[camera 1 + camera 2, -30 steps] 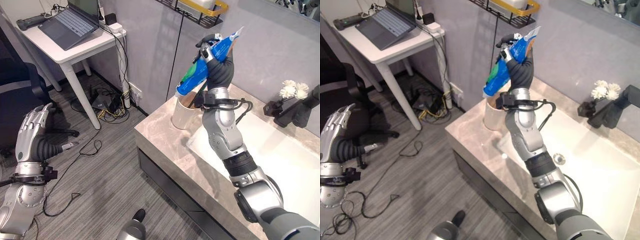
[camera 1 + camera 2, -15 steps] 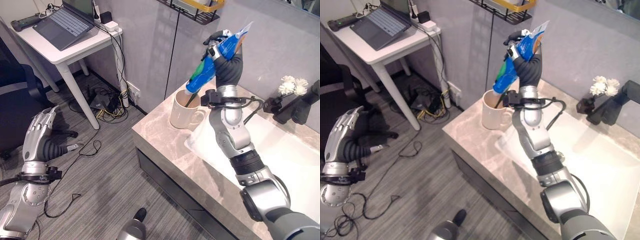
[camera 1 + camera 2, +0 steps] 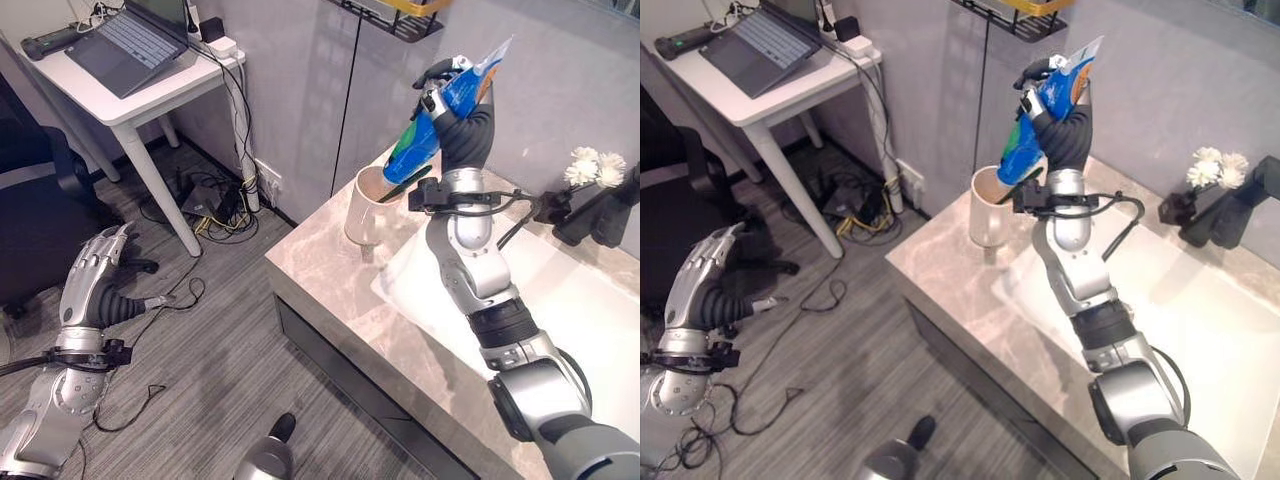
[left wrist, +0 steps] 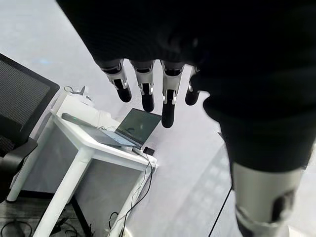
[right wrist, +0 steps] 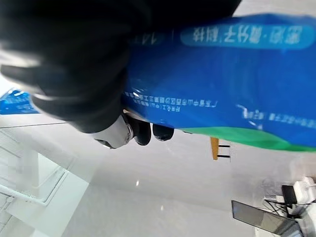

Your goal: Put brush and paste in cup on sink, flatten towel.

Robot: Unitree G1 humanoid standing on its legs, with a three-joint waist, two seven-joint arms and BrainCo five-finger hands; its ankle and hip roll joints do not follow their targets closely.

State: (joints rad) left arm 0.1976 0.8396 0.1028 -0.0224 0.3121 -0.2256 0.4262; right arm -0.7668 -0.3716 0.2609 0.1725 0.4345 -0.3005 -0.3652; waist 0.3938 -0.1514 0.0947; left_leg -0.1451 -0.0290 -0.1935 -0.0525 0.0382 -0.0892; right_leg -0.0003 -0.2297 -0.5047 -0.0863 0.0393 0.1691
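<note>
My right hand (image 3: 462, 125) grips the toothpaste (image 3: 437, 108), cap-down toward the cup (image 3: 368, 205) at seven o'clock; left hand (image 3: 95, 285) hangs slack.

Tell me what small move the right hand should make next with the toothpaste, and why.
Probably lower it, cap end first, into the cup. The right hand is curled round the blue toothpaste tube, held tilted above the cup's mouth on the marble counter; its lower end is not yet inside.
</note>
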